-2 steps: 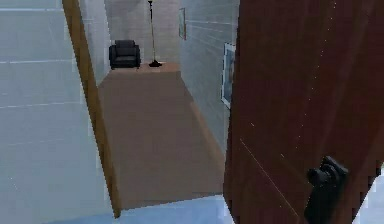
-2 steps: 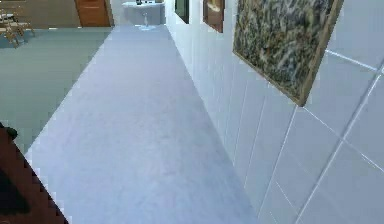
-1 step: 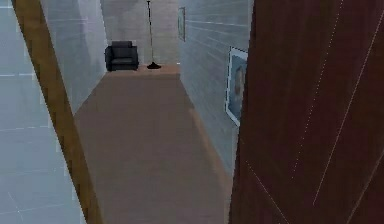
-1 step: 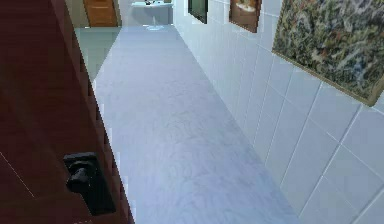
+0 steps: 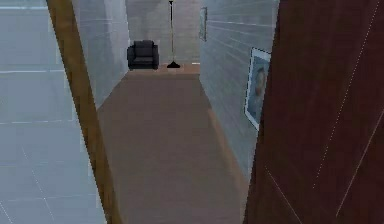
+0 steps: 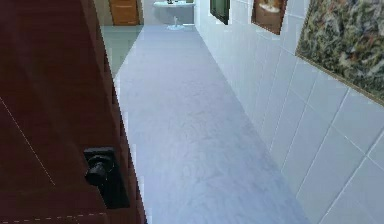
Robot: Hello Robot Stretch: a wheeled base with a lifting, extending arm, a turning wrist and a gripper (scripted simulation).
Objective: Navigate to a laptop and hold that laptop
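Observation:
A brown-floored hallway (image 5: 165, 130) runs ahead between a wooden door frame (image 5: 85, 110) and a pale tiled wall. At its far end stand a dark armchair (image 5: 143, 55) and a thin floor lamp (image 5: 173, 40).
A dark red-brown door (image 5: 320, 120) stands close at the forward view's right, with a framed picture (image 5: 257, 88) on the wall beyond it. In the arm side view the same door (image 6: 50, 110) carries a black handle (image 6: 100, 168). A pale floor (image 6: 190, 120) leads to a sink (image 6: 175, 12), with pictures (image 6: 345, 40) along the tiled wall.

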